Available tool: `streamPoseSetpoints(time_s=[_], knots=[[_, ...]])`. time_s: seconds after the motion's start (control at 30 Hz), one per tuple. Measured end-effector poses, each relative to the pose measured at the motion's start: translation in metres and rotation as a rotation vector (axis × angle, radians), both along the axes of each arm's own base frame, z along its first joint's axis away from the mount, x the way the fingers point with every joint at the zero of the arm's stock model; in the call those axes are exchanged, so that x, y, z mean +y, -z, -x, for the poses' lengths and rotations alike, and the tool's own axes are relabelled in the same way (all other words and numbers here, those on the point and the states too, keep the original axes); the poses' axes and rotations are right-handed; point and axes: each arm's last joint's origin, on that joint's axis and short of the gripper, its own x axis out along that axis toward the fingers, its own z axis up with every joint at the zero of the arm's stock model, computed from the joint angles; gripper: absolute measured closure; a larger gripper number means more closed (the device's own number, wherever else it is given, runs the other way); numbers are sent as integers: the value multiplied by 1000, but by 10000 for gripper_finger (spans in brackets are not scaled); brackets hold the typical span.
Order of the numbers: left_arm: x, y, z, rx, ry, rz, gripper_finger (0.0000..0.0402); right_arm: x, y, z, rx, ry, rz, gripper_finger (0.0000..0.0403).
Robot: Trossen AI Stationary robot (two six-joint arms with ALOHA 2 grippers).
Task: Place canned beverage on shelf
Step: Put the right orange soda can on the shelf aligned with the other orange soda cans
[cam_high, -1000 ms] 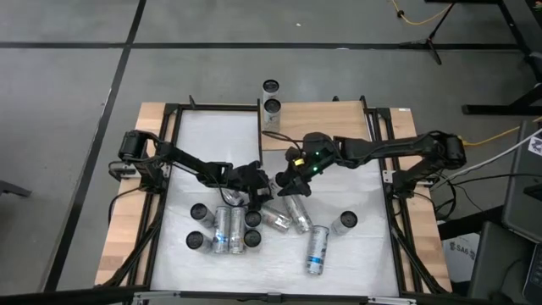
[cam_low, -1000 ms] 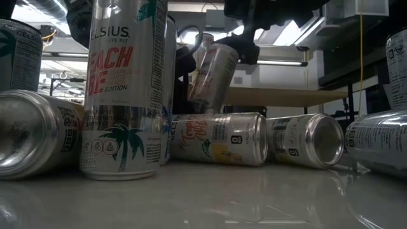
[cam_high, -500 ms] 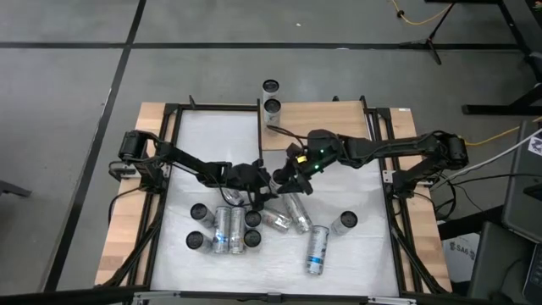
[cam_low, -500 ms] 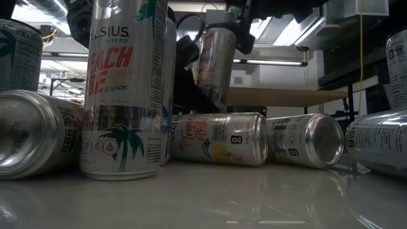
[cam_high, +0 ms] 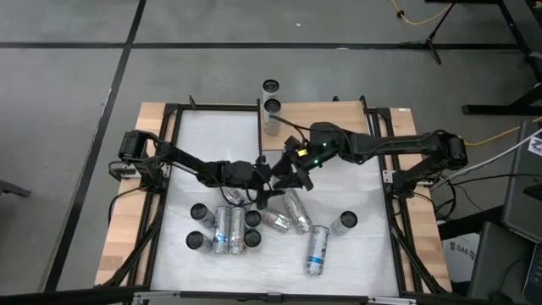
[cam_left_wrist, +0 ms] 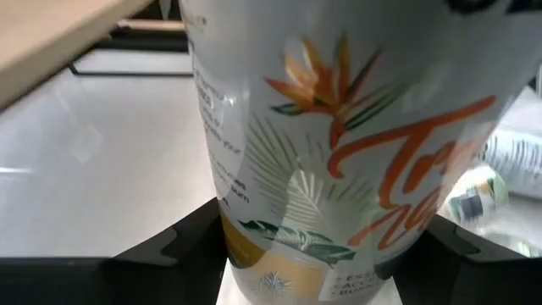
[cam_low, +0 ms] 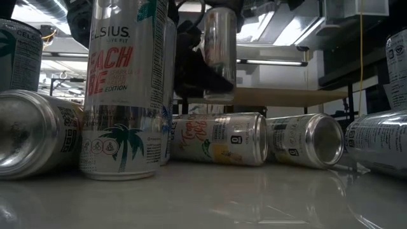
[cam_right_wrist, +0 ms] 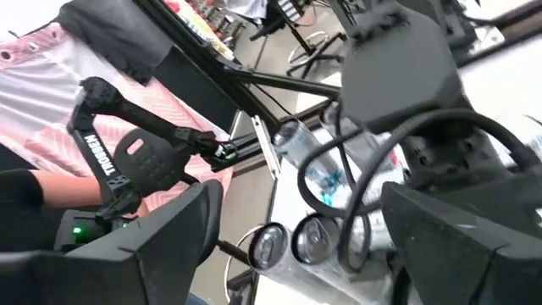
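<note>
Two cans stand upright, one behind the other, at the far left corner of the shelf (cam_high: 330, 123): the nearer can (cam_high: 272, 106) and the far can (cam_high: 270, 85). About ten more are spread over the near half of the white surface (cam_high: 212, 140), roughly half upright and half on their sides. Where they crowd together the count is unsure.

One held can (cam_low: 219, 54) hangs upright above the surface, near the middle and just in front of the shelf. The high view hides it almost wholly under the two grippers. The low view shows its top but loses the grippers in dark shapes behind a tall can (cam_low: 127, 89) close to the lens.

The left gripper (cam_high: 261, 176) has closed on the held can, whose lower body fills the gap between its fingers (cam_left_wrist: 182, 246). That arm reaches in low from the left edge. The right gripper (cam_high: 294, 172) sits just beside it with its jaws spread wide and nothing between them. That arm stretches in from the right edge.
</note>
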Motion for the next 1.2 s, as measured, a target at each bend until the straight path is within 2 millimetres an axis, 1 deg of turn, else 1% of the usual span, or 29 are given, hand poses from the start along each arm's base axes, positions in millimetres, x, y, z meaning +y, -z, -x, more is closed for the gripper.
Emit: streamPoseSetpoints(time_s=[0.17,0.43,0.6,0.73,0.83,1.0,1.1,1.2], knots=[[0,-5,-2,-52,-4,1,154,0,-18,-1,-52,-5,21,63],[1,-8,-2,-88,-33,-2,154,-8,-48,3,0,10,127,63],[3,-9,-2,-96,-105,30,154,-14,-68,12,75,99,257,63],[5,-9,-2,-104,-175,23,154,-18,-83,21,148,214,381,63],[6,-11,-2,-129,-232,51,154,-20,-93,29,209,302,436,63],[7,-20,-8,-163,-281,37,154,-24,-102,39,291,431,514,63],[8,-26,-11,-185,-311,33,154,-26,-99,43,355,493,563,63],[8,-31,-14,-202,-336,29,154,-27,-91,48,453,508,604,63]])
